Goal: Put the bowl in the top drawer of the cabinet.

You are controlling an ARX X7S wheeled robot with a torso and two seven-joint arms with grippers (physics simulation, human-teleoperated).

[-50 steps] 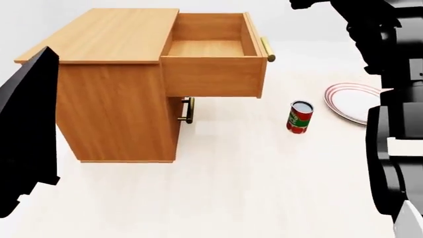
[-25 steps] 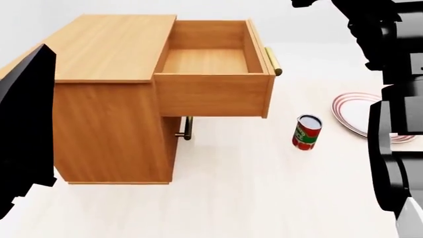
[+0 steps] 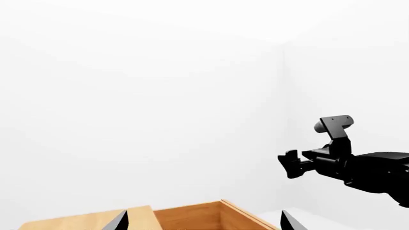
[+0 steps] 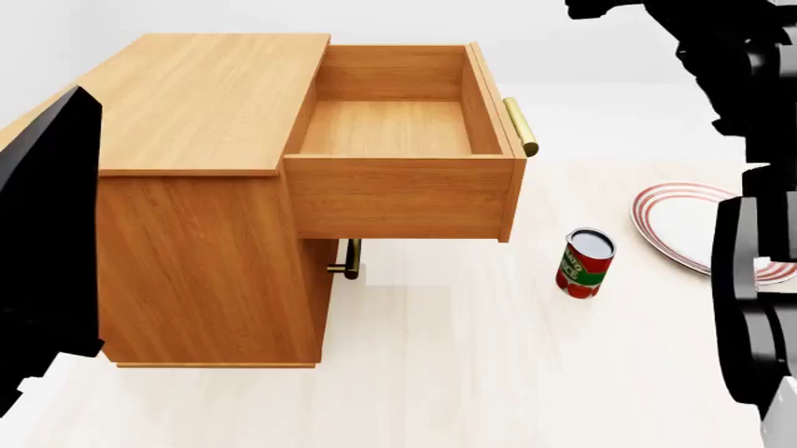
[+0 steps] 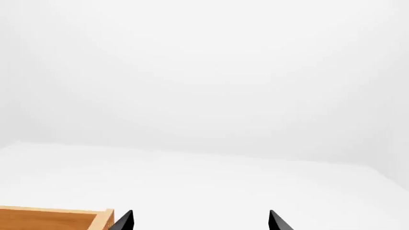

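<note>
The bowl is out of view in every frame. The orange-brown cabinet (image 4: 200, 103) stands at the left of the head view. Its top drawer (image 4: 392, 187) is pulled out and shows an empty wooden floor, with the brass bar handle (image 4: 520, 126) on its front. My left gripper (image 3: 203, 221) is open, its two fingertips wide apart above the cabinet top and the drawer (image 3: 191, 218). My right gripper (image 5: 200, 221) is also open and holds nothing, with a drawer corner (image 5: 57, 219) beside it. Both arms show only as black shapes at the head view's edges.
A red and green can (image 4: 584, 263) stands upright on the pale floor, right of the drawer. A flat white plate with red rim rings (image 4: 697, 229) lies further right, partly behind my right arm (image 4: 748, 308). The lower drawer's brass handle (image 4: 349, 259) shows under the open drawer.
The head view has shifted: cabinet, can and plate sit lower in the picture and more of the drawer's inside shows. Nothing was grasped or released.
</note>
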